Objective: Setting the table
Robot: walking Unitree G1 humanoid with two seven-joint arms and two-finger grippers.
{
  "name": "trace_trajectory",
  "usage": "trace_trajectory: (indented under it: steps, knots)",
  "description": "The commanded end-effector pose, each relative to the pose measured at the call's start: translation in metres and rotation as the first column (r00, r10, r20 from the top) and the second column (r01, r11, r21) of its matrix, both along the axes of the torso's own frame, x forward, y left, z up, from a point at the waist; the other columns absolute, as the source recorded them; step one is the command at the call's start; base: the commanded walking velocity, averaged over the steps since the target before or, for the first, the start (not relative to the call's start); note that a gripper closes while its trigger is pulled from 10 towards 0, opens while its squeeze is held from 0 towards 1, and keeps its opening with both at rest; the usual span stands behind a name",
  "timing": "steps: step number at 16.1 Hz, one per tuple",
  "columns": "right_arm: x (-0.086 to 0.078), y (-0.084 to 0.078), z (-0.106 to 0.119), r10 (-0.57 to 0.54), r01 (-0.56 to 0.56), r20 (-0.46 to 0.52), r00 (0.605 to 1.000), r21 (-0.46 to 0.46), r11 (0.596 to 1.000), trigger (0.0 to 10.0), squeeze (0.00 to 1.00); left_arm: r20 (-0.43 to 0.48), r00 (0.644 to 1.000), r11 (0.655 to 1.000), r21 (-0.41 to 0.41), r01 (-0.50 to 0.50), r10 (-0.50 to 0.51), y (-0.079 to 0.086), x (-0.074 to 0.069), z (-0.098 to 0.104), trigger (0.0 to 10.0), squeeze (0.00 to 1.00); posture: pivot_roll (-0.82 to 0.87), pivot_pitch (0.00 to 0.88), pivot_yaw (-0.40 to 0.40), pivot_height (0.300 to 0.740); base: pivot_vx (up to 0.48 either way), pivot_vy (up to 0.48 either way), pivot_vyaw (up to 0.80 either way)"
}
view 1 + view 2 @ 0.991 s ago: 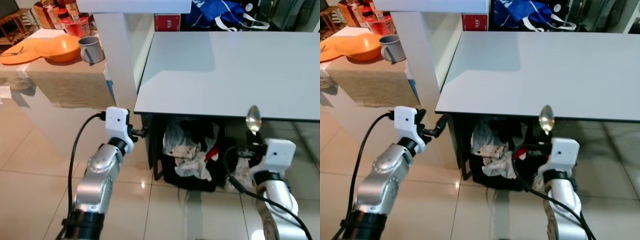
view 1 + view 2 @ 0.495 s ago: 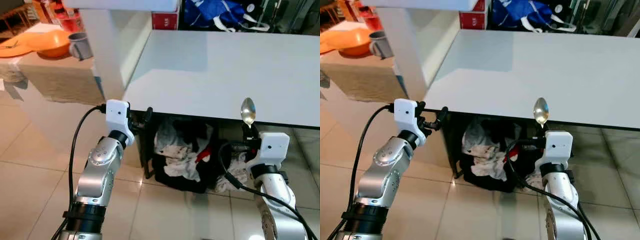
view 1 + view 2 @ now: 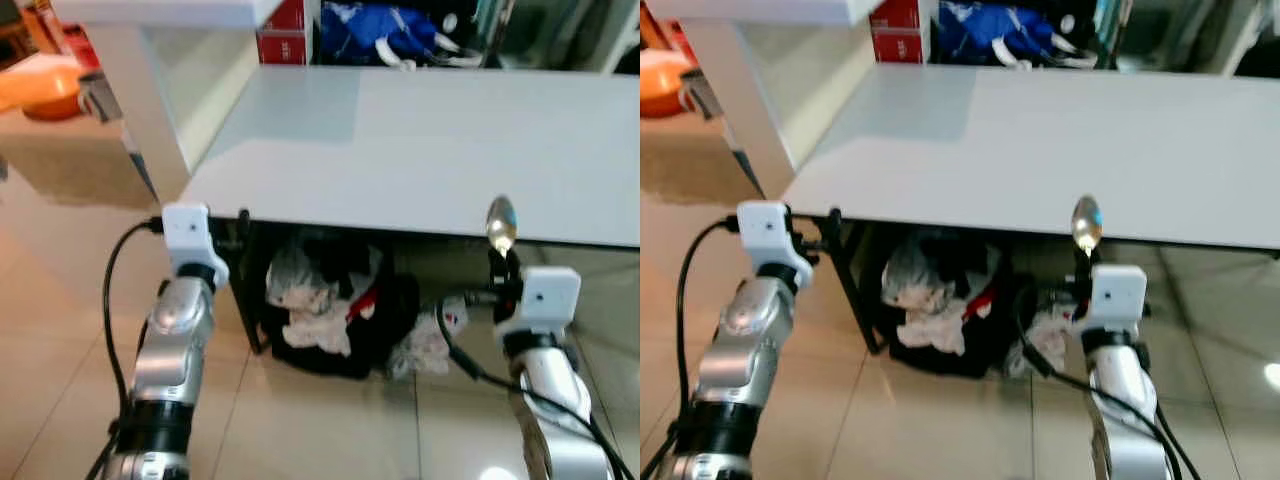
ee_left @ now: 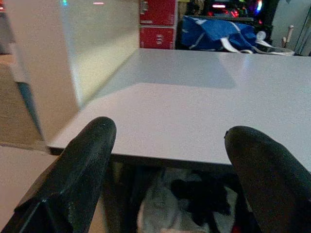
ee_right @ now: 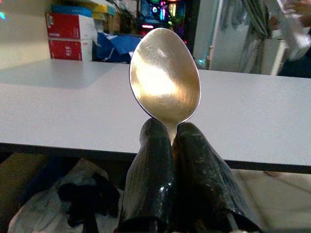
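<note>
The spoon [image 3: 500,222] was held upright, pinched in the right gripper [image 3: 503,262] jaws at the counter [image 3: 420,150] edge. The left gripper [image 4: 170,165] jaws were spread.

spoon [image 5: 165,80]: handle hidden between the closed fingers [image 5: 148,174] of the right hand [image 3: 1083,262], bowl alone visible. tabletop [image 3: 430,150]: right side cut off by the frame edge. orange bowl [image 3: 45,88] and grey mug [image 3: 98,97]: blurred, partly cut at the left edge. bundle under the tabletop [image 3: 320,310]: contents too blurred to tell. blue bag [image 4: 214,34]: dim, details unreadable.
</note>
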State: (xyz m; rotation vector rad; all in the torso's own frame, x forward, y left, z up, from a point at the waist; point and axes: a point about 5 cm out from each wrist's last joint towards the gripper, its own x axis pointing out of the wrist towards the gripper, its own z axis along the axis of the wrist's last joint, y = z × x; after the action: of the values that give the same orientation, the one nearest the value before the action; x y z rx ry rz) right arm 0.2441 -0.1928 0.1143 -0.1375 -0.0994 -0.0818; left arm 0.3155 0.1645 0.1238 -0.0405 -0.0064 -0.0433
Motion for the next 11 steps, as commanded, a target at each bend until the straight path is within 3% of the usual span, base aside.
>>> trace_trajectory:
  steps: [1,4,11]
  knots:
    - [0.001,-0.004,-0.001,-0.013,0.013,0.000,1.000,-0.014,1.000,0.0,0.00,-0.004,0.998,0.998,-0.006,0.064,-0.064,-0.016,0.003,0.003,10.0,0.00,-0.08,0.000,0.070,0.740,0.000,0.000,0.00]
    - [0.001,-0.002,-0.002,-0.009,0.009,0.003,1.000,-0.023,1.000,0.0,0.00,0.017,0.992,0.992,0.000,0.127,-0.127,-0.027,0.005,0.008,10.0,0.00,-0.07,0.000,0.070,0.740,0.111,0.094,0.00]
    - [0.000,-0.002,-0.004,-0.018,0.018,0.005,1.000,-0.039,0.999,0.0,0.00,0.015,0.975,0.975,0.015,0.222,-0.222,-0.039,0.010,0.014,10.0,0.00,-0.08,0.000,0.077,0.740,0.456,0.000,0.00]
